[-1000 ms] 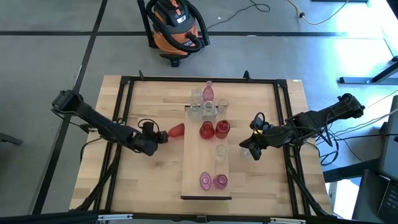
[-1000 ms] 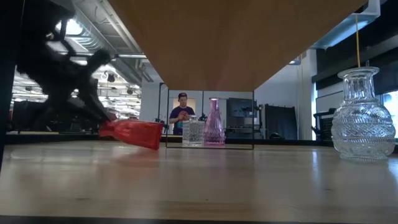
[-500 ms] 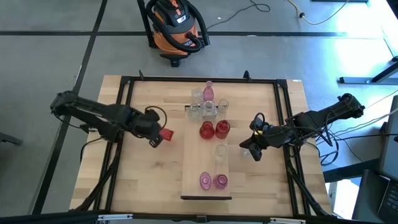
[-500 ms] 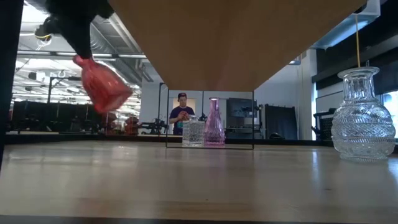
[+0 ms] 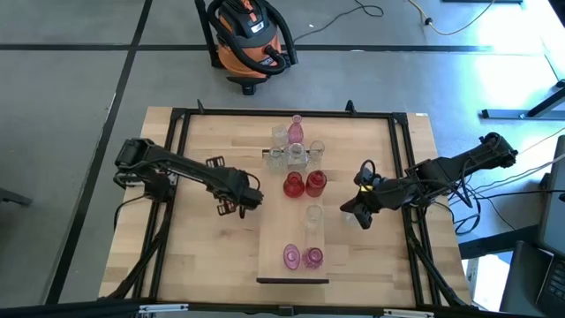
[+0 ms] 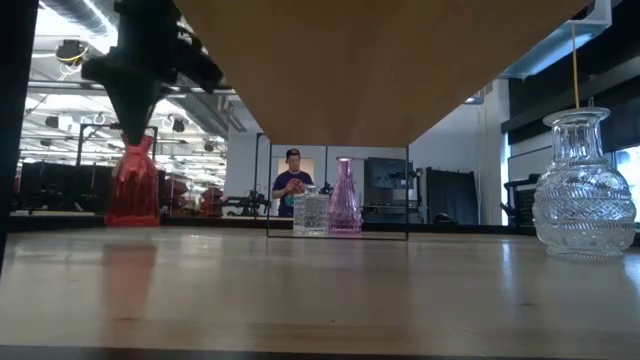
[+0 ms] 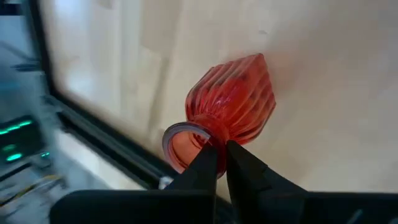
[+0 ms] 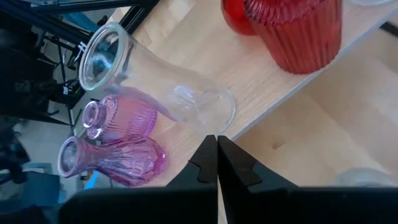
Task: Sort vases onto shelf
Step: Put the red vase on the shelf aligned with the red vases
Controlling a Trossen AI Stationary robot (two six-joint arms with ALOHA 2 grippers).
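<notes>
A deep red ribbed vase (image 7: 233,106) hangs upright under my left gripper (image 5: 243,203), just left of the shelf (image 5: 275,238); the gripper hides it in the high view. In the low view the red vase (image 6: 133,190) has its base close to the tabletop. The shelf, a pale plank, carries clear vases (image 5: 287,157), two red ones (image 5: 305,184), one clear (image 5: 313,216) and two pink (image 5: 301,257). My right gripper (image 5: 357,212) hovers shut off the shelf's right side, touching nothing. My left gripper (image 7: 221,158) is shut on the red vase at its mouth, pinching the rim (image 7: 202,140) and neck at one side between the two fingers. The fingers come from above, pointing down. The vase hangs upright below them; whether its base touches the table I cannot tell.
A clear cut-glass vase (image 6: 583,185) stands at the right in the low view. The black table frame (image 5: 177,177) runs along the table's sides. A vacuum cleaner (image 5: 250,40) sits on the floor beyond the far edge. A person (image 6: 291,185) stands far back in the room.
My left gripper has carried the red vase up off the table, where it lay on its side. It has tipped from level to pointing down, so the vase now hangs upright and low again.
</notes>
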